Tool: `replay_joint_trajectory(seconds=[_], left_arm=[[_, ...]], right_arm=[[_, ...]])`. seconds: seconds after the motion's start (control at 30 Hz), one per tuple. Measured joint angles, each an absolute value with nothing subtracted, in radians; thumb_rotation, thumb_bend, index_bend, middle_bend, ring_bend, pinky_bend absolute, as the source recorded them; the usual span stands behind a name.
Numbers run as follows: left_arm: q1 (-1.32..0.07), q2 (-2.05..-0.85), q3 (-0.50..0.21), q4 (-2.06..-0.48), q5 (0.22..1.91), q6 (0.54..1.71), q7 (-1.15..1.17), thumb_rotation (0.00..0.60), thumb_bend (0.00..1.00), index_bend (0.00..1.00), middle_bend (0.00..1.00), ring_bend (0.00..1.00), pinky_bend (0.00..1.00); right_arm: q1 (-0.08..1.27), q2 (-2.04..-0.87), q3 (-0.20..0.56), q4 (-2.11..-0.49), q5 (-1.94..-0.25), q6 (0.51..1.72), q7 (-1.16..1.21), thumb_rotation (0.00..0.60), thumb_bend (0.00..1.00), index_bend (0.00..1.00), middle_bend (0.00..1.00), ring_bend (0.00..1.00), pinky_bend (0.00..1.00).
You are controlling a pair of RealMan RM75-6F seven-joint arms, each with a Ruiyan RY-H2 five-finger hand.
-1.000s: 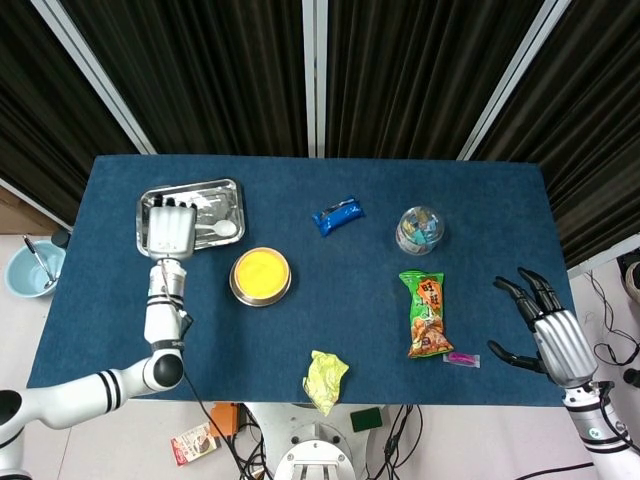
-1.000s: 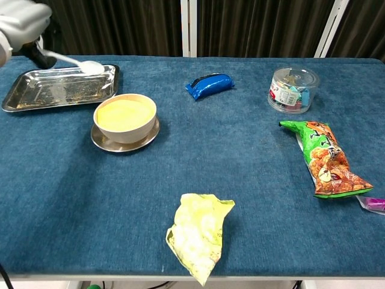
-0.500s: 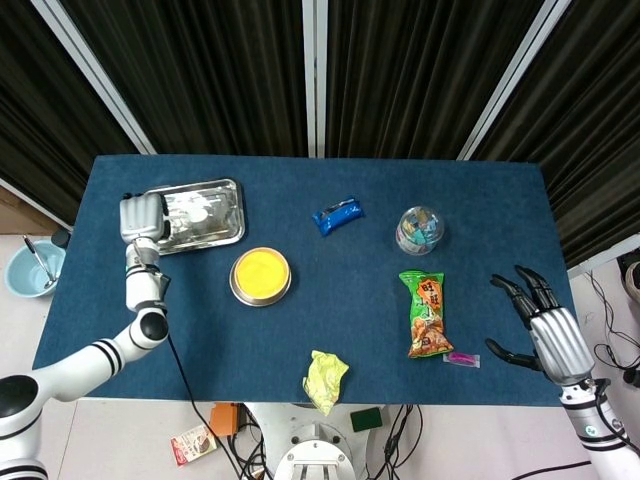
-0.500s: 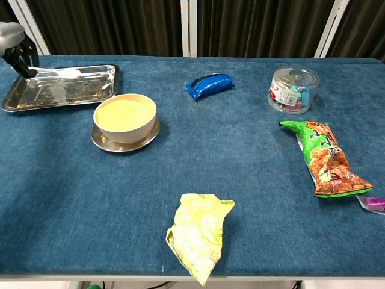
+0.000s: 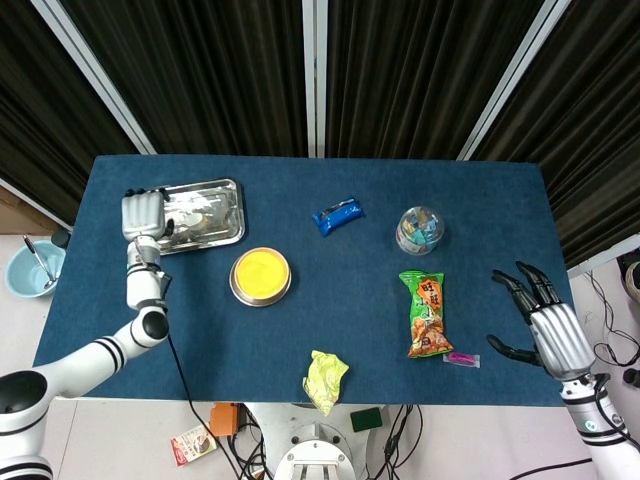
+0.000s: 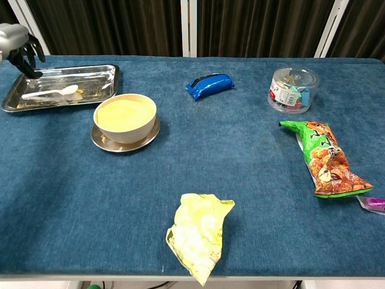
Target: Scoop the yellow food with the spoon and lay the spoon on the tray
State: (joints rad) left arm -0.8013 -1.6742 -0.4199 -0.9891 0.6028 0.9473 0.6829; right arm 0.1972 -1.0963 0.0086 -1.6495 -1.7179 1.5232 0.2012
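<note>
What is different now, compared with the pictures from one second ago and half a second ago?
The left hand carried the spoon leftward across the tray, lowered it and let go; the spoon now lies in the tray and the hand hovers above the tray's left end, holding nothing. The right hand stayed open at the table's right edge. The bowl of yellow food and the snack packs did not move.

White spoon (image 6: 51, 93) lies flat in steel tray (image 6: 90, 97), apparently empty.

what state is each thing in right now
spoon: lying flat in the tray, released
tray: holds the spoon
bowl: full of yellow food, on a saucer
left hand: above tray's edge, holding nothing
right hand: fingers spread, idle
clear tub: lidded, upright
</note>
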Motion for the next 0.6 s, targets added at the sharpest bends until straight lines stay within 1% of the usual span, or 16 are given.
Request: replay_joint_trajectory(seconds=[0.17,0.27,0.37,0.4,0.5,0.6], left_arm=[[-0.732,-1.575,-0.384,-1.146,0.718,1.034,0.617,0.6,0.31,0.34,0.37,0.23,0.18],[-0.665,-1.479,-0.346,-1.288,0.804,1.097,0.567,0.6,0.29,0.34,0.35,0.21,0.15],[-0.578,-1.365,-0.3,-1.443,0.906,1.159,0.482,0.6,0.28,0.34,0.33,0.19,0.13],[-0.54,-1.32,-0.277,-1.498,0.955,1.184,0.439,0.6,0.27,0.34,0.33,0.18,0.12],[-0.442,-1.219,-0.207,-1.591,1.088,1.254,0.342,0.6,0.25,0.33,0.31,0.17,0.11],[-0.347,-1.154,-0.136,-1.642,1.212,1.35,0.273,0.6,0.21,0.3,0.27,0.15,0.11]], right_arm=[[0.181,-1.066,0.007,-1.647,-1.693,1.524,0.188,0.6,0.21,0.11,0.19,0.0,0.08],[0.164,-1.051,0.007,-1.641,-1.67,1.533,0.191,0.6,0.22,0.11,0.19,0.0,0.08],[0.148,-1.039,0.005,-1.632,-1.648,1.536,0.199,0.6,0.23,0.09,0.16,0.0,0.08],[0.141,-1.036,0.003,-1.629,-1.641,1.537,0.203,0.6,0.23,0.09,0.15,0.0,0.08],[0.122,-1.042,-0.001,-1.618,-1.634,1.554,0.218,0.6,0.23,0.07,0.13,0.0,0.07],[0.096,-1.059,-0.008,-1.594,-1.635,1.584,0.233,0.6,0.23,0.07,0.13,0.0,0.06]])
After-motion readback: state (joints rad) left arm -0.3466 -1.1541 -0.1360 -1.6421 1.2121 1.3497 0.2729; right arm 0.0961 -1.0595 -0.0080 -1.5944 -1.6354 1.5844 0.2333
